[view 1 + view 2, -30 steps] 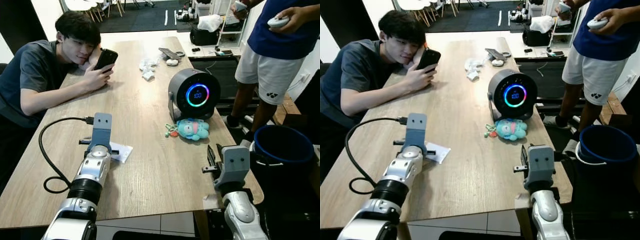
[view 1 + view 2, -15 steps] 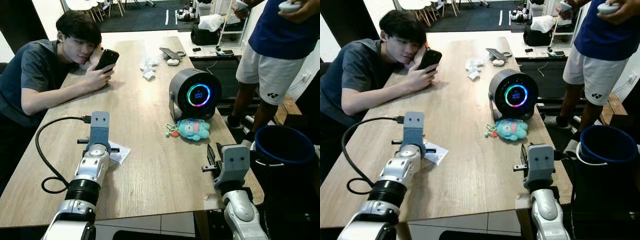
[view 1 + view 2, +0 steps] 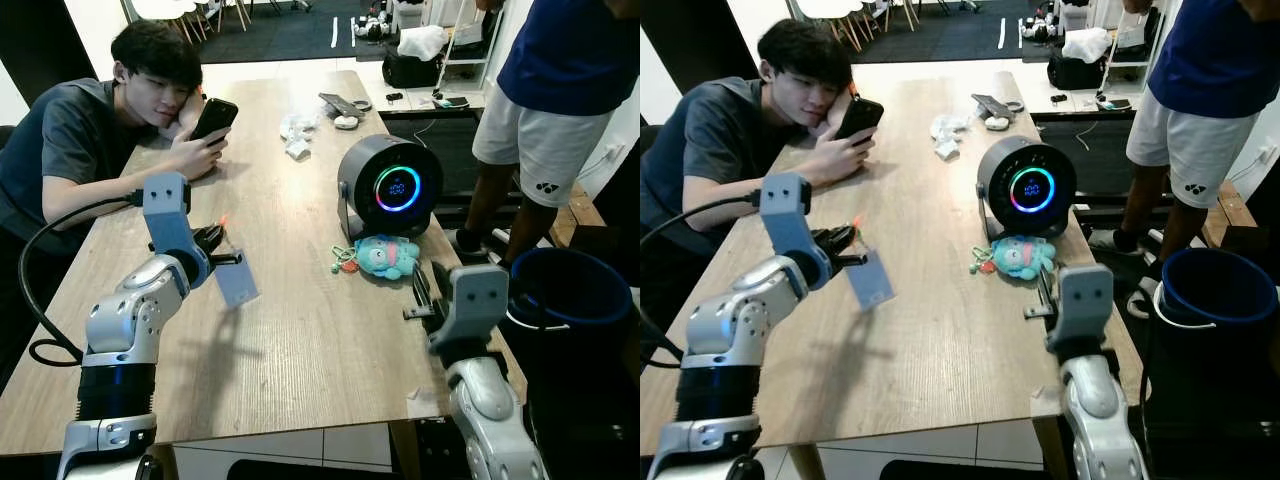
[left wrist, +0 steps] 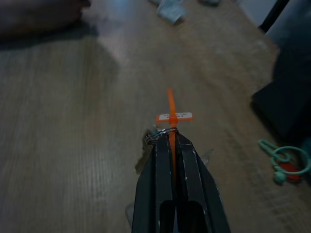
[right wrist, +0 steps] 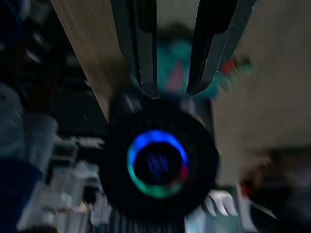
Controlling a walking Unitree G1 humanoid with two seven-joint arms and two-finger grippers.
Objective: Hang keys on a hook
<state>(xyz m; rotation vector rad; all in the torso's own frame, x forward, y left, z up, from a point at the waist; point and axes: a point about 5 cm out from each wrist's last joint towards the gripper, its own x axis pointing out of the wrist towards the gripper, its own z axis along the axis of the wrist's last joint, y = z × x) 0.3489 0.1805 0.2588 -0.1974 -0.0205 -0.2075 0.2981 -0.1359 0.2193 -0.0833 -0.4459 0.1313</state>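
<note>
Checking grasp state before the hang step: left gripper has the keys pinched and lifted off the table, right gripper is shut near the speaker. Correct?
Not quite: the right gripper is open; the right wrist view shows a clear gap between its fingers, pointed at the round speaker. The rest holds: the left gripper is shut on the keys, lifted above the table.

- An open shared workroom or office-like space, with a long wooden table (image 3: 300, 330) running through the middle.
- A seated person (image 3: 90, 150) leans on it, looking at a phone (image 3: 212, 118).
- Chairs (image 3: 190, 12) stand in the background on dark carpet.
- Bags (image 3: 405, 70) and gear sit by a shelving rack (image 3: 450, 60).
</note>
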